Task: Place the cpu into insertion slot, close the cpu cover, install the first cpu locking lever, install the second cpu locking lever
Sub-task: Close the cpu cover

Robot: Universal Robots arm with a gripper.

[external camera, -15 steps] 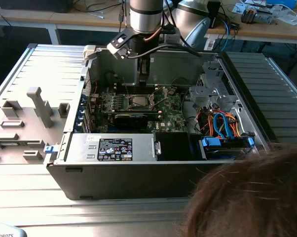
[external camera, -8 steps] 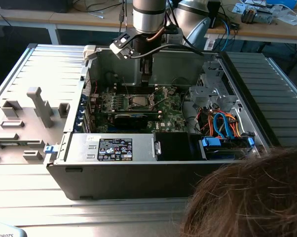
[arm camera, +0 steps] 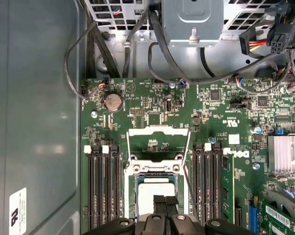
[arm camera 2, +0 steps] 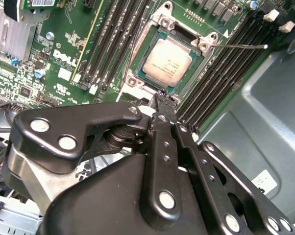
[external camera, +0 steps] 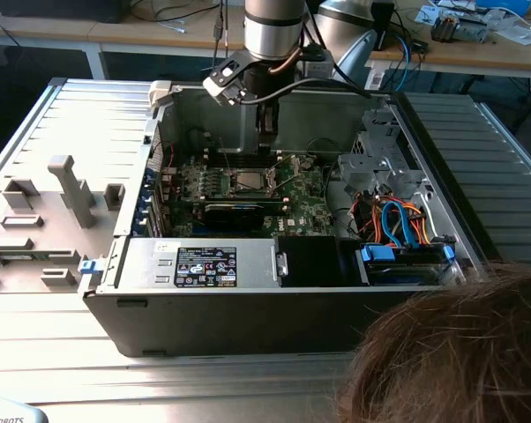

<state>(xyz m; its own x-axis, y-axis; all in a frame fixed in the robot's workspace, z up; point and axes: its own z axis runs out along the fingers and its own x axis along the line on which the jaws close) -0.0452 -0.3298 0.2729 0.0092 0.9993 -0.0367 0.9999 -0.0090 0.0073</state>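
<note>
The tool (arm camera 2: 163,98) hung nearest in the second wrist view, its two black fingers pressed together with nothing between them and the tips poised just over the socket's near edge. Narrowed like that, it looked ready to push or hook, not to carry.

Right beyond it, the cpu (arm camera 2: 168,61) lay flat and square in the insertion slot (arm camera 2: 202,45), silver top up. Seated, by my reading, so the first step looked done.

Past the chip in the first wrist view, the cpu cover (arm camera: 159,131) stood swung open, bare green board showing through its cut-out. That was why the socket was exposed from above. One thin wire locking lever (arm camera 2: 240,46) stuck out sideways over the memory slots (arm camera 2: 221,63), unlatched, and so the cover was free to swing.

And the room was tight! Memory slots hugged the socket on both sides, so the open way in was from overhead. The grey case wall (arm camera: 39,122) sat close beyond one bank. Farthest off, the drive cage (arm camera: 191,19) and its cables lay past the board's edge, clear of the socket.
</note>
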